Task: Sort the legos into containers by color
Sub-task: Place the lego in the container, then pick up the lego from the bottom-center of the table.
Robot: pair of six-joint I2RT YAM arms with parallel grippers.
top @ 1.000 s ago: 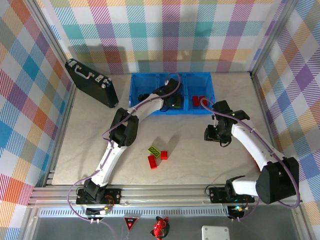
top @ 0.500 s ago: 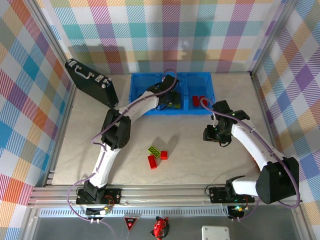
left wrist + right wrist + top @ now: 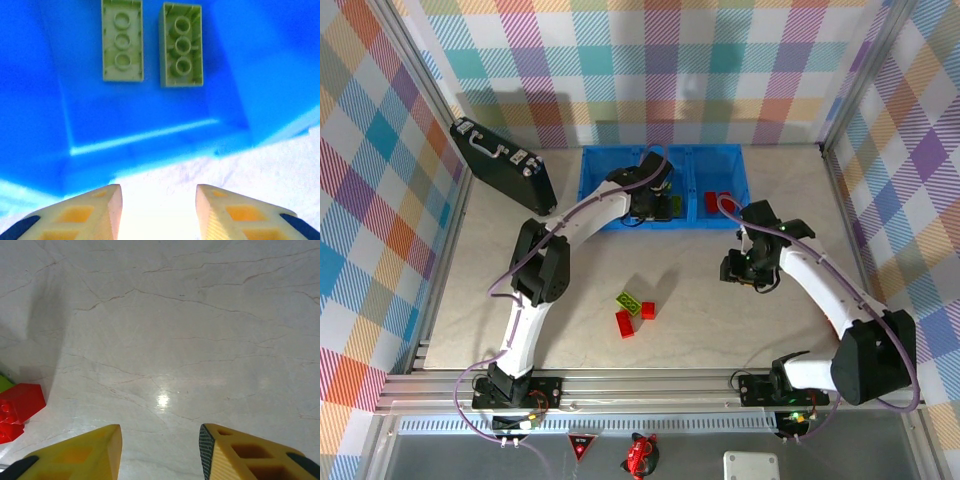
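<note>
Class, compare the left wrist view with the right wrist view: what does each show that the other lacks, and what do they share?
Left wrist: two green bricks lying side by side, hollow undersides up, in a compartment of the blue tray.
Right wrist: a red brick on the table at the left edge, with a sliver of green just above it.
Shared: pale table and an open gripper with yellow fingers at the bottom, the left gripper in one, the right gripper in the other.

Pale marbled table (image 3: 720,320) with blue tray (image 3: 610,170), black case (image 3: 503,165) and three loose legos (image 3: 631,302)
</note>
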